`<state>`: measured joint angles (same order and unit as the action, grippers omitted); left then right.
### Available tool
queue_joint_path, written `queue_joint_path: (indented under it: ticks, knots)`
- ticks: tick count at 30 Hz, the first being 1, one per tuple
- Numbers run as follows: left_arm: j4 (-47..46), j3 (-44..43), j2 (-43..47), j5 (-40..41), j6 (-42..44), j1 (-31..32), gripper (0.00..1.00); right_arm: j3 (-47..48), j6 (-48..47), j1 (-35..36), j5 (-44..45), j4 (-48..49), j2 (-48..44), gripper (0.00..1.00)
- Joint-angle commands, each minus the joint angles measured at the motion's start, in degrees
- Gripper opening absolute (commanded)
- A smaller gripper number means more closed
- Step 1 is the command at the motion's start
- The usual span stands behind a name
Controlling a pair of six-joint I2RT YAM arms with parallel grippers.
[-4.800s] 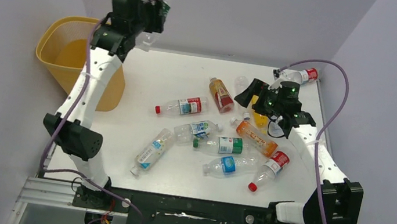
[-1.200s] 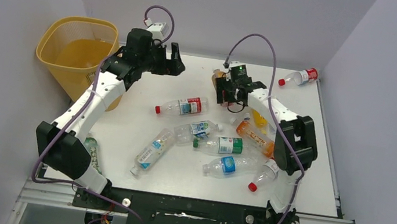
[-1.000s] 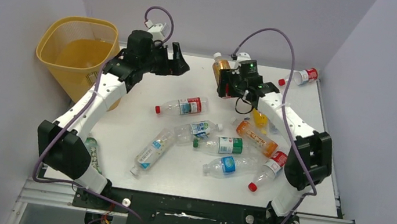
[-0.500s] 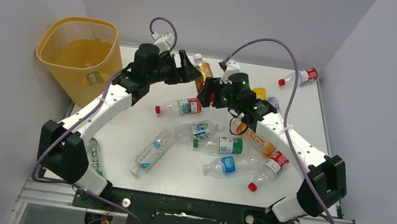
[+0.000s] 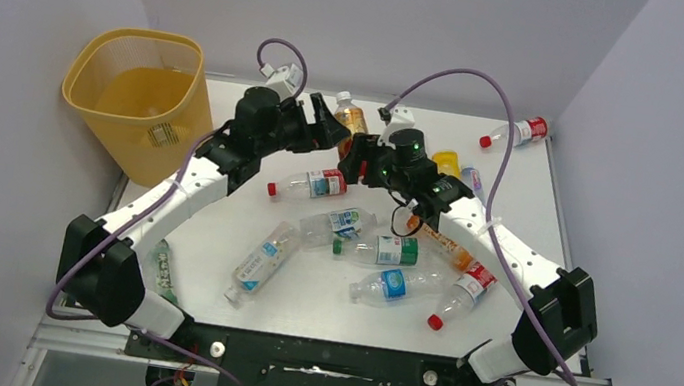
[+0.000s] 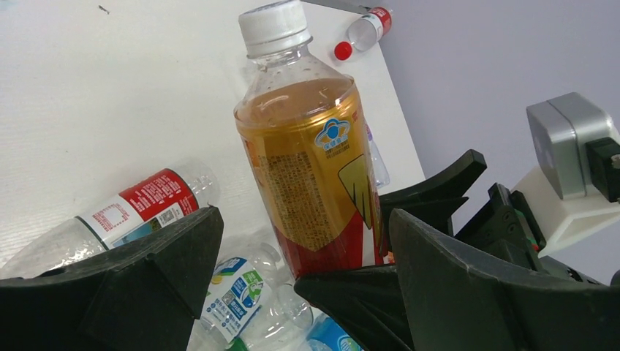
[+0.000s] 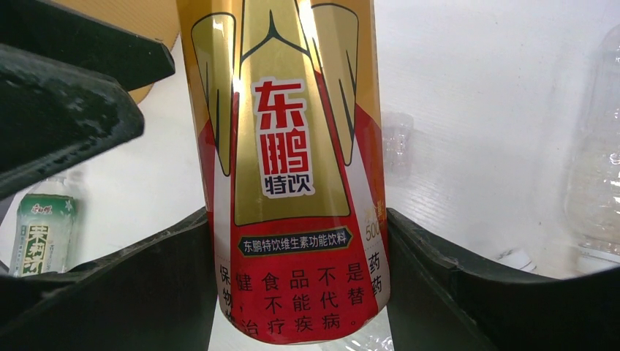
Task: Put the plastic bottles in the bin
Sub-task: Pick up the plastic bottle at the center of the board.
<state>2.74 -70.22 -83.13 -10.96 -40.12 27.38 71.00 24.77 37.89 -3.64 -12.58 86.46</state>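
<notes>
My right gripper (image 5: 359,160) is shut on the lower body of an amber bottle (image 5: 350,117) with a white cap and a gold and red label, held upright above the table. The right wrist view shows the bottle (image 7: 285,146) pressed between both fingers of the right gripper (image 7: 296,238). My left gripper (image 5: 323,126) is open, right beside the bottle. In the left wrist view the bottle (image 6: 307,153) stands between the spread fingers of the left gripper (image 6: 305,219), which do not touch it. The yellow bin (image 5: 177,119) stands at the far left. Several more plastic bottles lie on the table.
Lying bottles: red-labelled (image 5: 314,182), blue-labelled (image 5: 344,221), green-labelled (image 5: 381,249), another blue (image 5: 396,283), orange (image 5: 440,237), red-capped (image 5: 467,283), clear (image 5: 264,255), one at the far right corner (image 5: 518,132). One bottle (image 5: 161,269) lies along the table's left edge.
The right arm carried the amber bottle left and a little nearer, up to the left gripper. The left arm swung right, away from the bin, to meet it, jaws open.
</notes>
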Motion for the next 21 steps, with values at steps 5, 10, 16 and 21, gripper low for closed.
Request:
queue_joint_path:
  ticks: [5, 10, 16, 21]
  knots:
    - [-5.5, 2.5, 2.2, 3.4, -0.8, 1.1, 0.85, 2.1, 0.6, 1.6, 0.2, 4.3, -1.9, 0.50]
    - [-8.4, 3.8, 1.9, 4.7, -1.9, 1.7, 0.85, 2.6, 0.4, 3.1, 0.4, 3.7, -1.4, 0.50]
    - [-9.7, 3.7, 1.8, 6.4, -2.2, 2.3, 0.85, 3.1, 0.0, 4.7, 1.1, 3.2, -0.8, 0.50]
    - [-8.7, 2.5, 1.1, 6.6, -1.4, 2.6, 0.72, 3.5, -0.3, 5.6, 2.0, 2.7, -0.5, 0.50]
